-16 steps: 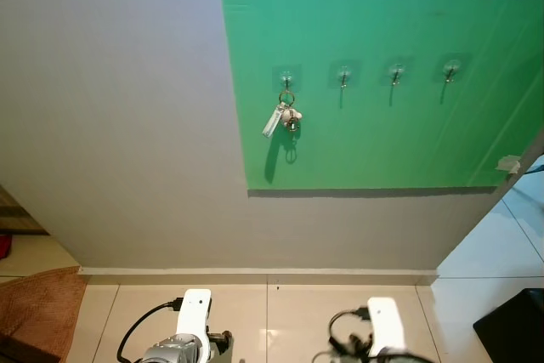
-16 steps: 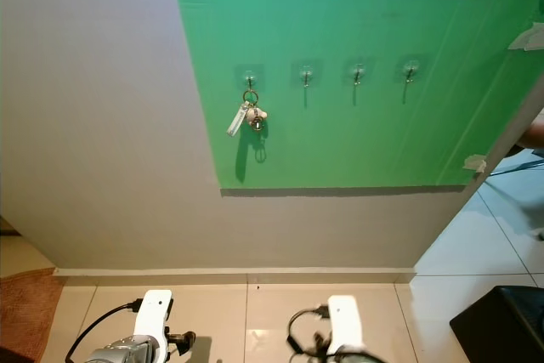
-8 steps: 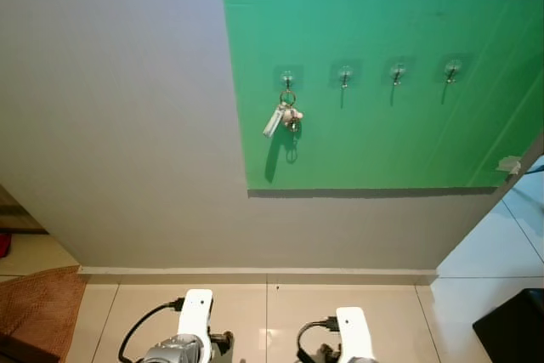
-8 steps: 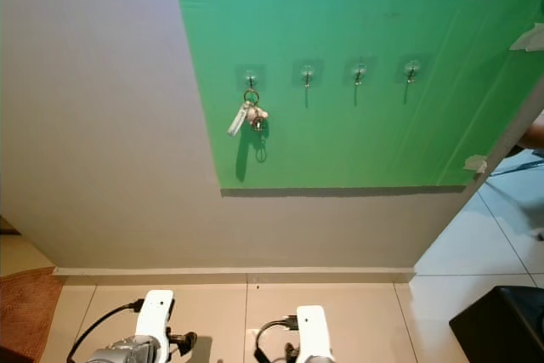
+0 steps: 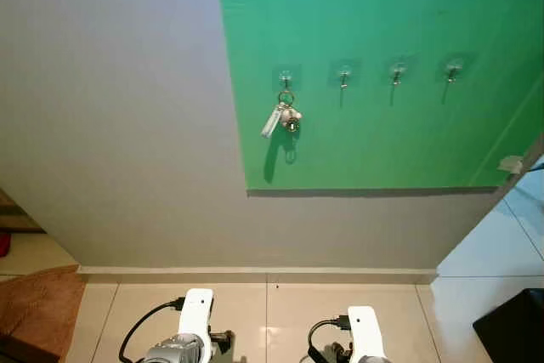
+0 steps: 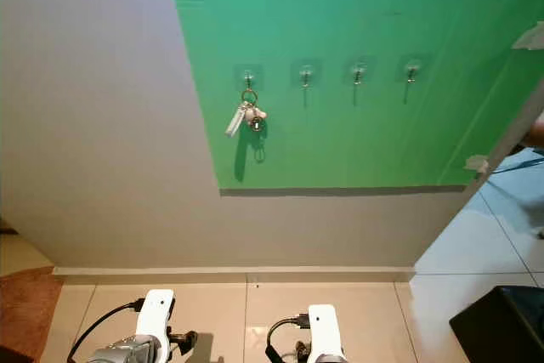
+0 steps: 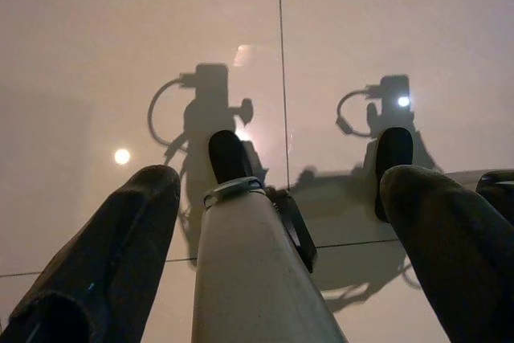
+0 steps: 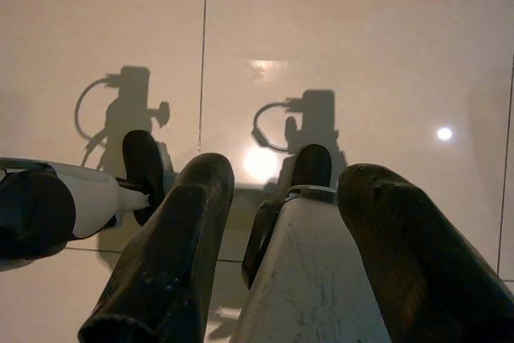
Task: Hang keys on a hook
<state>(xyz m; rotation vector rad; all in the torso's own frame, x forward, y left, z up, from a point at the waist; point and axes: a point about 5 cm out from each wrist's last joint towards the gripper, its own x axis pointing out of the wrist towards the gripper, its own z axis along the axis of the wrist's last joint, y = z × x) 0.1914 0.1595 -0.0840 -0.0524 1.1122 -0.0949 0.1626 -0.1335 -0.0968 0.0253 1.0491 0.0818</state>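
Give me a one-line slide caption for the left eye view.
Keys hang on leftmost hook of green board.

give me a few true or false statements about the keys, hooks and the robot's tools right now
1. The keys hang on the leftmost hook. True.
2. The green board carries six hooks. False: it carries four.
3. The three hooks to the right of the keys are bare. True.
4. The left tool grips the keys. False: its fingers are apart with nothing between them, pointing at the tiled floor.
5. The right tool is raised to the board. False: it hangs low over the floor, open.
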